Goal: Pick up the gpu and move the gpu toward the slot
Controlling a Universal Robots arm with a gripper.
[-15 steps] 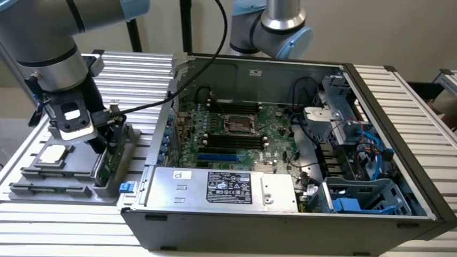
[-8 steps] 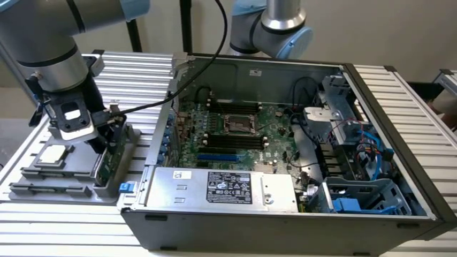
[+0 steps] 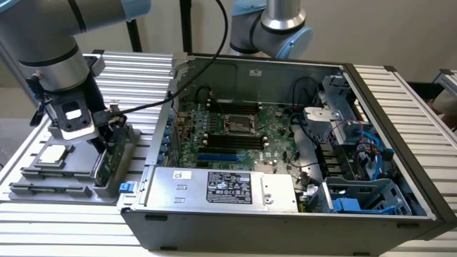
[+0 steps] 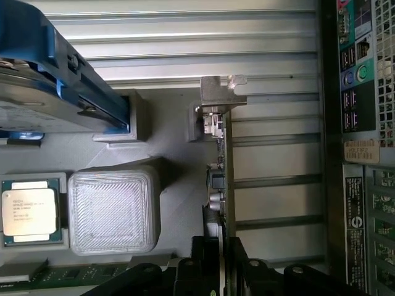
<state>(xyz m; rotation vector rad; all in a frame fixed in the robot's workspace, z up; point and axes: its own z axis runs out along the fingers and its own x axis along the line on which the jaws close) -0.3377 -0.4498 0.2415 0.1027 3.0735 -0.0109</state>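
A grey moulded tray sits on the ribbed metal table at the exterior view's left, just beside the open computer case. The tray is divided into pockets. One narrow groove on the side nearest the case holds the gpu, which stands on its long edge. In the wrist view the gpu appears edge-on as a thin green line, with its silver bracket at the end farthest from the camera. The gripper is down over this groove. In the wrist view the gripper has its black fingers drawn in to the card's thickness, one on each face, clamped on the near end of the board while the card sits in its groove. A shallow square pocket holds a silver chip, next to a raised ribbed grey block. Another pocket holds a hard drive with blue side rails, and a green memory stick lies along the tray's edge. Inside the case the motherboard lies flat on the floor, with a blue slot near its front edge, well apart from the card. A silver power supply fills the front compartment, and a blue drive cage sits in the corner at the exterior view's right.
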